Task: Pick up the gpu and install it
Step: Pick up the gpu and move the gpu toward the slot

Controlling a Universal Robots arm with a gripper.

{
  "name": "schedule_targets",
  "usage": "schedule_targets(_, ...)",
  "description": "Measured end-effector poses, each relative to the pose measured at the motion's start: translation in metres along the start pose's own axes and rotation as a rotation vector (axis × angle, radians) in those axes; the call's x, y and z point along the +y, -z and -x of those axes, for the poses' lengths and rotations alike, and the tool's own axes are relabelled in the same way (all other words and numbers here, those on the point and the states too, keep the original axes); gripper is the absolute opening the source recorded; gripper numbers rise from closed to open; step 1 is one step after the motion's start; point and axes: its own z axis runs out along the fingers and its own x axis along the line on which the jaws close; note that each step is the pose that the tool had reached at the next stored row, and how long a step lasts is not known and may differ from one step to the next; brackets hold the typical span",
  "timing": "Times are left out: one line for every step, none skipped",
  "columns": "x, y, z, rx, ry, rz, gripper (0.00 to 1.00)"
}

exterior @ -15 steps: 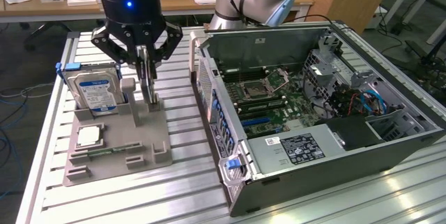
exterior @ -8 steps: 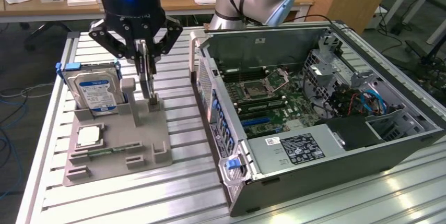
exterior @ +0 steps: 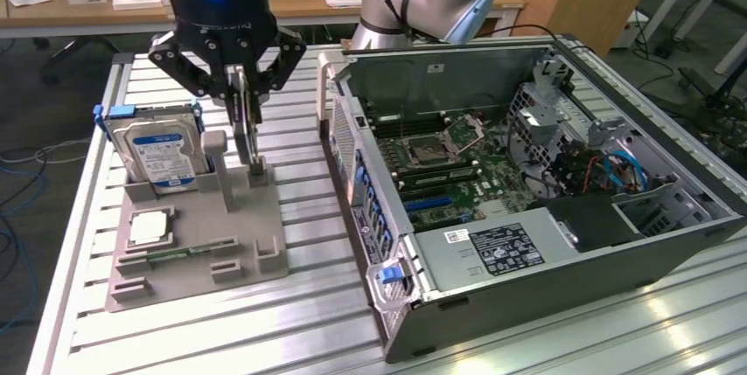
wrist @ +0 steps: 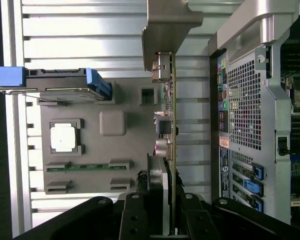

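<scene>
Notably, the gpu (exterior: pixel 247 135) (wrist: pixel 171 115) stood upright and edge-on between the jaws of the gripper (exterior: pixel 241 86) (wrist: pixel 162 210), which were closed narrowly on its upper part. Its lower end met the grey holder (exterior: pixel 251 218) (wrist: pixel 130 145); whether it was seated could not be told. The holder held a hard drive (exterior: pixel 161 155) (wrist: pixel 50 80) standing in a slot, and a processor (exterior: pixel 152 228) (wrist: pixel 64 137) and a memory stick (exterior: pixel 175 254) (wrist: pixel 85 166) lying flat. The open computer case (exterior: pixel 561 296), at the exterior view's right, contained a motherboard (exterior: pixel 450 165).

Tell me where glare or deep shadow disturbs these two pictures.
Exterior view: light glares off the table slats near the computer case, whose inside is partly in shadow. Wrist view: the slats beside the hard drive wash out white; the gripper shows nearly black, holding the gpu.
</scene>
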Motion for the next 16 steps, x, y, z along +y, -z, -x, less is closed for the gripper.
schedule_targets(0.0000, 0.0006, 0.0000, 0.0001, 0.000, -0.0001, 0.28)
schedule_targets(0.0001, 0.0011, 0.0000, 0.0000, 0.000, -0.0001, 0.28)
schedule_targets(0.0001, 0.0017, 0.0001, 0.0000, 0.000, 0.0000, 0.28)
schedule_targets(0.0001, 0.0023, 0.0001, -0.0001, 0.000, 0.0001, 0.28)
schedule_targets(0.0001, 0.0029, 0.0001, -0.0001, 0.000, 0.0001, 0.28)
schedule_targets(0.0001, 0.0034, 0.0001, -0.0001, 0.000, 0.0001, 0.28)
schedule_targets(0.0002, 0.0037, 0.0001, -0.0002, 0.001, 0.0001, 0.28)
schedule_targets(0.0002, 0.0041, 0.0001, 0.0000, 0.002, 0.0001, 0.28)
schedule_targets(0.0002, 0.0044, 0.0001, 0.0001, 0.003, 0.0001, 0.28)
schedule_targets(0.0002, 0.0046, 0.0001, 0.0000, 0.004, 0.0002, 0.28)
schedule_targets(0.0002, 0.0048, 0.0002, 0.0000, 0.004, 0.0003, 0.28)
schedule_targets(0.0002, 0.0051, 0.0001, 0.0002, 0.005, 0.0002, 0.28)
schedule_targets(0.0002, 0.0053, 0.0002, 0.0002, 0.005, 0.0002, 0.28)
schedule_targets(0.0003, 0.0055, 0.0002, 0.0002, 0.006, 0.0002, 0.28)
schedule_targets(0.0003, 0.0059, 0.0002, 0.0003, 0.007, 0.0002, 0.28)
schedule_targets(0.0003, 0.0063, 0.0002, 0.0004, 0.007, 0.0002, 0.28)
